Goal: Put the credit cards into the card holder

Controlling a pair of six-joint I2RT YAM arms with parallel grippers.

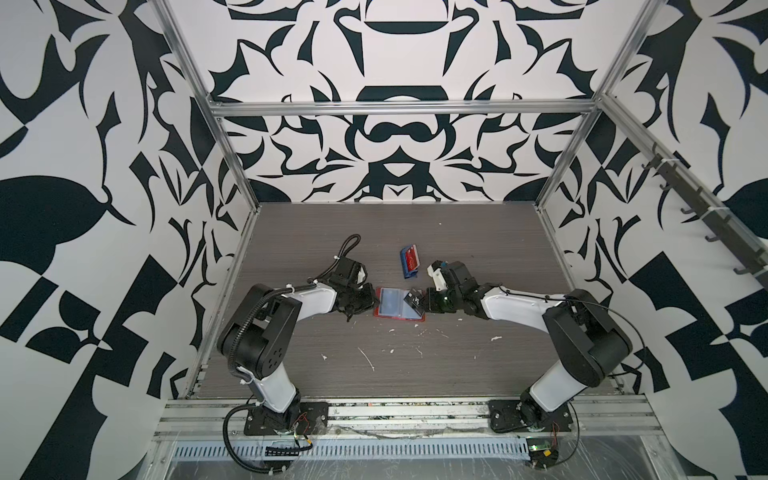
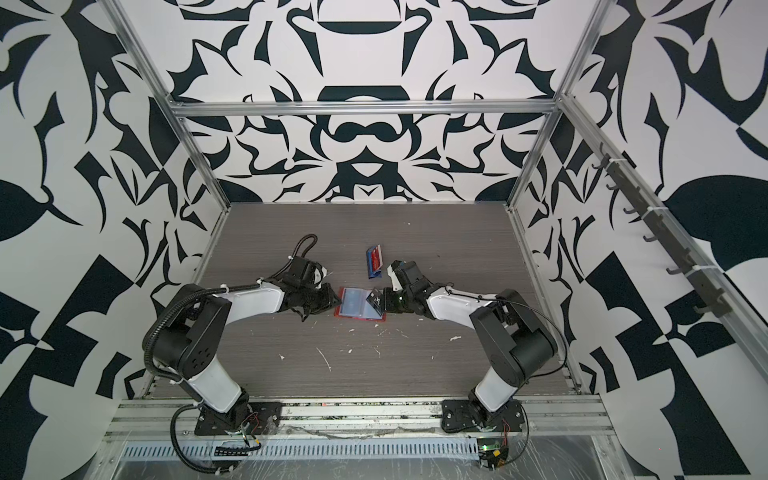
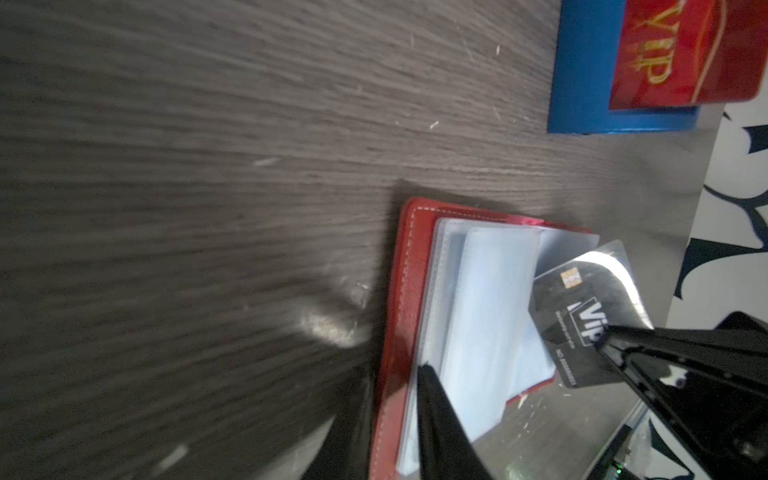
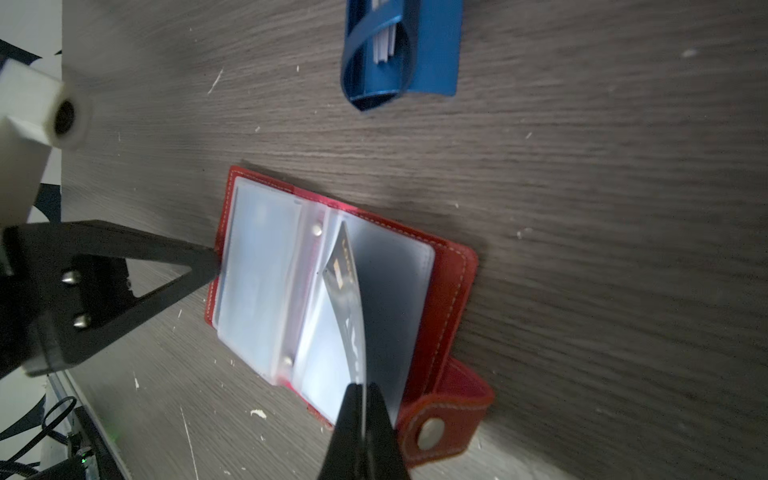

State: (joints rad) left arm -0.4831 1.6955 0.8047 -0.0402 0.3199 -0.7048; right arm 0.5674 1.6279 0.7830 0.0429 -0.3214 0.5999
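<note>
Dark card (image 4: 347, 291) pinched at rear edge by right claw (image 4: 361, 390): judged light, stiff, slick. Card holder (image 4: 449, 291) beneath claw, sleeves floppy. Left claw (image 3: 399, 386) at holder's edge, grip untellable.

We see one table (image 1: 457, 249), a grey-brown wood-grain top, matte, scuffed in places. Two things lie directly on it. The card holder (image 1: 390, 301) is red, lies open and flat near the middle of the table, clear sleeve pages facing up, and its snap tab sticks out on one side; we also see it in the wrist views (image 4: 453, 291) (image 3: 399, 291). The blue rack (image 1: 409, 261) sits near the holder, farther back, not touching it (image 2: 374, 262). White flecks (image 1: 368, 358) are scattered over the front half, mostly just in front of the holder: one long streak and several small crumbs. What the flecks are, we cannot tell.
</note>
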